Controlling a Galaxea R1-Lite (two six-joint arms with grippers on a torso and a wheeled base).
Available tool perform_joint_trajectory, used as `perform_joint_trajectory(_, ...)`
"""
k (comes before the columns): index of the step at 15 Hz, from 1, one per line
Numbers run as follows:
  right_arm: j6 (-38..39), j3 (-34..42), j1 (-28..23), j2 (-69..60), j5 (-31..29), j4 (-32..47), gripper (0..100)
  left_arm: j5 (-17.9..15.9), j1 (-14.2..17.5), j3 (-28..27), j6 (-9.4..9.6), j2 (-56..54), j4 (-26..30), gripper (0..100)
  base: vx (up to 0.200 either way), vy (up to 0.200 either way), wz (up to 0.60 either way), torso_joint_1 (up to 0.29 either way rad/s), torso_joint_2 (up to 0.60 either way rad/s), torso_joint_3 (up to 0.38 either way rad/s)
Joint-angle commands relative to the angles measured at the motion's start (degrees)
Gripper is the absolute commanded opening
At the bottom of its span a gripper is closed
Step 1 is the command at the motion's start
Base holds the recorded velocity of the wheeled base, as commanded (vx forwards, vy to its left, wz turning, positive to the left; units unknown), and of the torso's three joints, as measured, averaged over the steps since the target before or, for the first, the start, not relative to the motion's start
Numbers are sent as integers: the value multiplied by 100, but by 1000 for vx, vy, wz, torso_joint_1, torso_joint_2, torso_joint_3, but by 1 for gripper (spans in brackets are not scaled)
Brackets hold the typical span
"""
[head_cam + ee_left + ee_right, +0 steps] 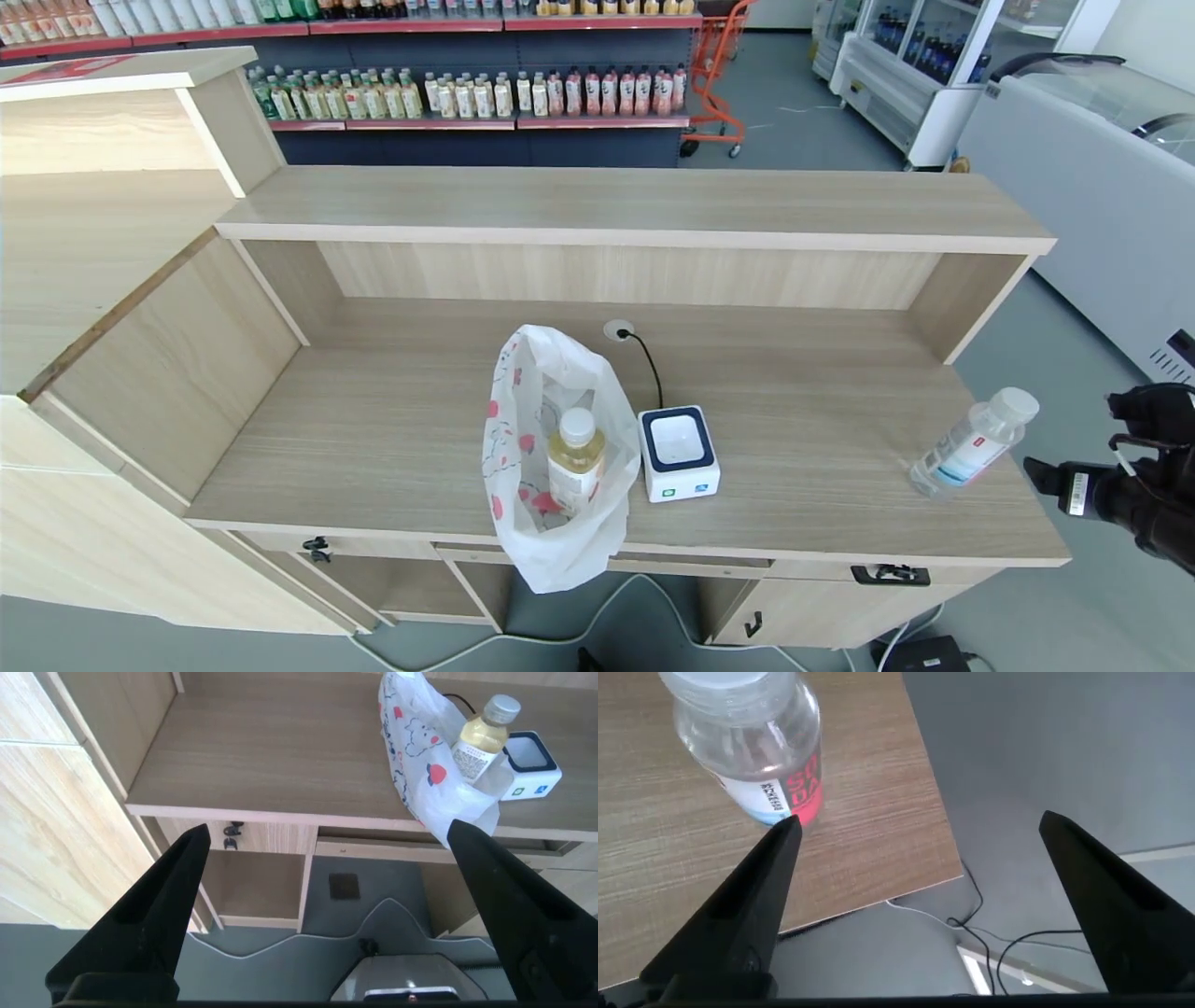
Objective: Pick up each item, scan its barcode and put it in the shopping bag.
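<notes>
A white shopping bag (551,467) with red prints stands open near the counter's front edge, and a bottle of yellow drink (576,457) stands upright inside it. The white scanner (679,453) sits just right of the bag. A clear water bottle (976,441) with a blue and red label stands by the counter's right edge. My right gripper (1072,434) hovers open just off that edge, one finger near the water bottle (752,747). My left gripper (329,833) hangs open beyond the counter's front, left of the bag (420,747), drink bottle (481,742) and scanner (531,765).
The wooden counter (392,439) has a raised back ledge and side walls. A black cable (649,364) runs from the scanner to a hole at the back. Drawers and cables lie under the front edge. Store shelves and freezers stand behind.
</notes>
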Motion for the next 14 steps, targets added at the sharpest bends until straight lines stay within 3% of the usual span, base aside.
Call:
perform_joint_trajectory(1,21,-4,122,610,-2,-246,100,1,-2,1,-2,0,0,100,0,0,0,0,0,0)
perform_joint_trajectory(14,231,-215,711,1612,-2,-1732,100,1,-2,1,-2,0,0,100,0,0,0,0,0,0)
